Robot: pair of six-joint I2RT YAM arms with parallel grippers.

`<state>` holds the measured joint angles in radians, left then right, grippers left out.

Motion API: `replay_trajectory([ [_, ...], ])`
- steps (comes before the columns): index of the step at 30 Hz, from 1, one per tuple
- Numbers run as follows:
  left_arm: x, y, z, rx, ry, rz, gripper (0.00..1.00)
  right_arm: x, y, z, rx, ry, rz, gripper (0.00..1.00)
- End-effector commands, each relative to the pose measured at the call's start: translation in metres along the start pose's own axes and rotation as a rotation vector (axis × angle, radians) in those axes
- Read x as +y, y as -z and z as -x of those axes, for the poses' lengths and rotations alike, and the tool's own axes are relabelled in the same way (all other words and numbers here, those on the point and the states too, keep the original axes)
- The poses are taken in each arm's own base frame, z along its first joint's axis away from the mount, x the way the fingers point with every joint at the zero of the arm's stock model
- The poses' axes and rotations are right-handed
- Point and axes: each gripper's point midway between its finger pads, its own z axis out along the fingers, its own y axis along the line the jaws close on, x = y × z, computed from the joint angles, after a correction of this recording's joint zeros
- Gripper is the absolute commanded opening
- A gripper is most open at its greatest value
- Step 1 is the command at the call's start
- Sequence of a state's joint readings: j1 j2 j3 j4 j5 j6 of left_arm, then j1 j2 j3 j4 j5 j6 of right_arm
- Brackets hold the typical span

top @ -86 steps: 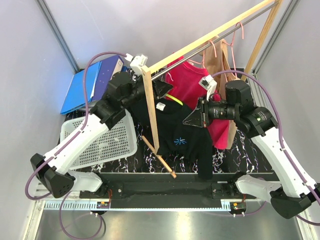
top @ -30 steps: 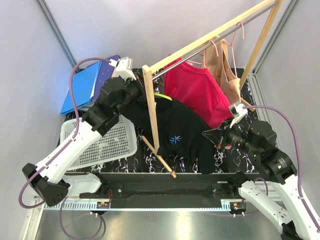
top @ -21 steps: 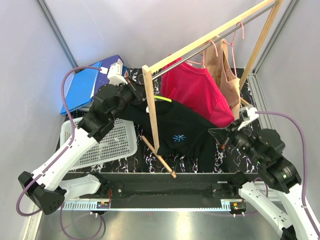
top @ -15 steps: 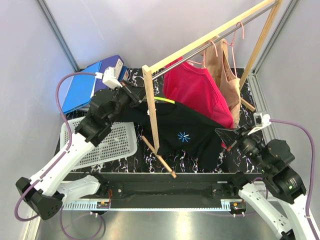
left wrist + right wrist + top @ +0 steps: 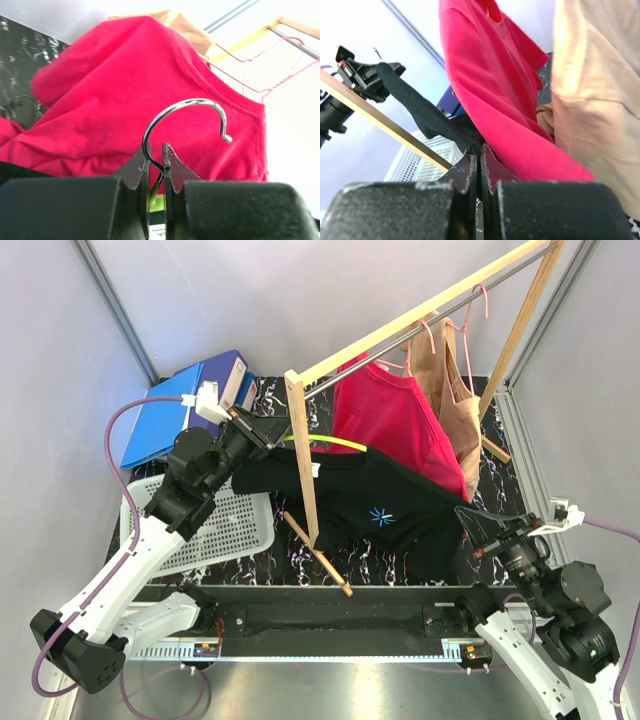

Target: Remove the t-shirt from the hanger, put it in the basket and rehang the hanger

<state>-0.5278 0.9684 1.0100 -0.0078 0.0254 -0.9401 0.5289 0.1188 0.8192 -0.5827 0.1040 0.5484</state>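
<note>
At the far left of the top view a blue folder (image 5: 165, 415) lies on the table, with a white perforated basket (image 5: 215, 530) below it. My left gripper (image 5: 264, 430) reaches toward the middle of the frame, just left of the wooden rack post (image 5: 303, 465). In my left wrist view its 2 fingers (image 5: 167, 157) are pinched tight on the stem of the chrome hook (image 5: 185, 117) of the lime-green hanger (image 5: 320, 441). The hook's curve stands free above the tips, clear of the rail.

The black t-shirt (image 5: 385, 505) is on that hanger and stretches from centre toward the lower right, crossing behind the post and lifted off the table. Above it the red t-shirt (image 5: 395, 425) hangs from the rail, and right of that a tan garment (image 5: 440, 365) on pink wire hangers (image 5: 478, 305).

At the lower right my right gripper (image 5: 468, 520) meets the black shirt's far edge. My right wrist view shows the jaws closed on a fold of the dark cloth (image 5: 420, 112), with red fabric (image 5: 490, 85) and tan fabric (image 5: 600, 100) close behind.
</note>
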Motion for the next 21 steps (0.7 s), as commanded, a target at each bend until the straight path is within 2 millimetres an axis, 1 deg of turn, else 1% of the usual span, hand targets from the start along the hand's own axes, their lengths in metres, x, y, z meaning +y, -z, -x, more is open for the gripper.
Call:
replay_trajectory([
  [1, -0.01, 0.014, 0.075, -0.292, 0.008, -0.028, 0.0, -0.043, 0.026, 0.038, -0.217, -0.041, -0.231, 0.0],
  [5, 0.0, 0.019, 0.08, -0.312, -0.016, 0.002, 0.0, -0.06, 0.039, 0.04, -0.234, -0.033, -0.321, 0.0],
  [7, 0.006, 0.021, 0.086, -0.324, -0.042, 0.031, 0.0, -0.064, 0.043, 0.042, -0.243, -0.043, -0.345, 0.0],
  [9, 0.005, 0.023, 0.094, -0.343, -0.084, 0.035, 0.0, -0.067, 0.047, 0.043, -0.246, -0.044, -0.365, 0.0],
  [12, 0.013, 0.025, 0.102, -0.359, -0.122, 0.084, 0.0, -0.071, 0.051, 0.045, -0.254, -0.037, -0.388, 0.0],
  [17, 0.027, 0.032, 0.117, -0.418, -0.104, 0.135, 0.0, -0.083, 0.059, 0.044, -0.268, -0.078, -0.46, 0.0],
  [21, 0.04, 0.036, 0.127, -0.473, -0.109, 0.18, 0.0, -0.092, 0.068, 0.05, -0.312, -0.111, -0.519, 0.0],
])
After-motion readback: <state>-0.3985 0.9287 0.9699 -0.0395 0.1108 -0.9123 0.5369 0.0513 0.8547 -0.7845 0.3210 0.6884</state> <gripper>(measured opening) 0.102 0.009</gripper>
